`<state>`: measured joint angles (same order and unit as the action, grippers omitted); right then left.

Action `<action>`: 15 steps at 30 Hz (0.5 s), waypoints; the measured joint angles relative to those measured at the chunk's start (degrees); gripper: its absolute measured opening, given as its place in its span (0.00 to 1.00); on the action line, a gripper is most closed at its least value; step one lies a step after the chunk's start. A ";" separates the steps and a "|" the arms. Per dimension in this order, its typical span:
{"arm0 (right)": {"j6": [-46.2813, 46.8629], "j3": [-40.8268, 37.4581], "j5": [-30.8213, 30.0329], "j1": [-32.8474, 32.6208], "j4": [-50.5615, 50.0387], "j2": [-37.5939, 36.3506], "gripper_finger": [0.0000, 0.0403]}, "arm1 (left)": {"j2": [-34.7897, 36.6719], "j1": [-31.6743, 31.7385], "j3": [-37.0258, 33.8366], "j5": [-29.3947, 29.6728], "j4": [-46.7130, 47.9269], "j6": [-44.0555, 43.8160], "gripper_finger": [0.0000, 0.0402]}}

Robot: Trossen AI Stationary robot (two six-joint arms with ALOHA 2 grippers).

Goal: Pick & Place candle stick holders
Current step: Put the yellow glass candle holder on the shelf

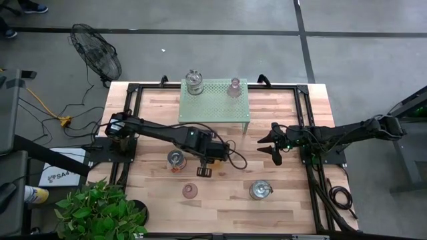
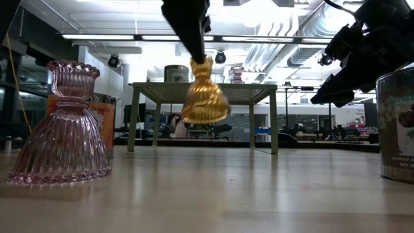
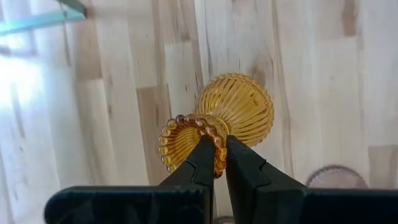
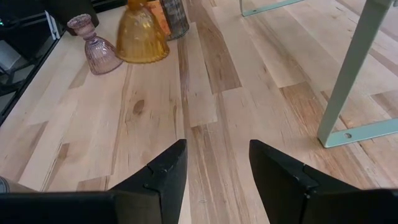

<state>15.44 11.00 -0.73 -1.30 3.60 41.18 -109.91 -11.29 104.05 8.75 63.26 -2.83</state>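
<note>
An amber bell-shaped candle stick holder (image 2: 205, 97) hangs above the table near its middle, with my left gripper (image 3: 221, 140) shut on its top. A pink holder (image 1: 190, 191) and a metal can stand on their bases near the front edge. Another metal can (image 1: 176, 160) stands beside my left gripper (image 1: 204, 171). On the green shelf (image 1: 213, 110) stand a metal can and a pink holder (image 1: 234, 87). My right gripper (image 1: 272, 145) waits open at the right, nothing between its fingers. My left gripper pinches the amber holder's beaded top rim (image 3: 216, 149) between its two fingers; one finger looks to be inside the cup and one outside it. The fingers come from above, slanting down. The holder hangs below them, wide base down, slightly tilted and clear of the table.
The green perforated shelf stands on thin legs (image 4: 348, 74) at the table's far middle. Black frame rails (image 1: 130, 127) run along both table sides. Bare wood lies between the shelf and the front holder and can. A fan and a plant sit off the table at the left.
</note>
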 joint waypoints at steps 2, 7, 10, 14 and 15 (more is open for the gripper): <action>0.00 0.01 -0.18 0.01 0.00 0.00 0.42 | 0.00 -0.14 1.61 0.25 0.34 0.85 0.03; 0.00 0.00 -0.18 0.01 0.01 0.00 0.42 | 0.02 -0.45 7.09 1.69 1.45 1.62 0.03; 0.00 0.02 -0.18 0.01 0.02 0.01 0.42 | 0.04 -0.45 10.36 2.74 2.83 2.13 0.03; 0.00 0.00 -0.43 0.02 0.02 -0.01 0.42 | 0.04 -0.43 14.41 4.74 4.95 3.95 0.03; 0.00 0.00 -0.44 0.02 0.04 0.00 0.42 | 0.04 -0.41 15.48 5.56 5.31 4.47 0.03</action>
<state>15.44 11.00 -1.17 -1.28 3.63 41.18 -109.86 -11.70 119.54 14.31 68.58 1.64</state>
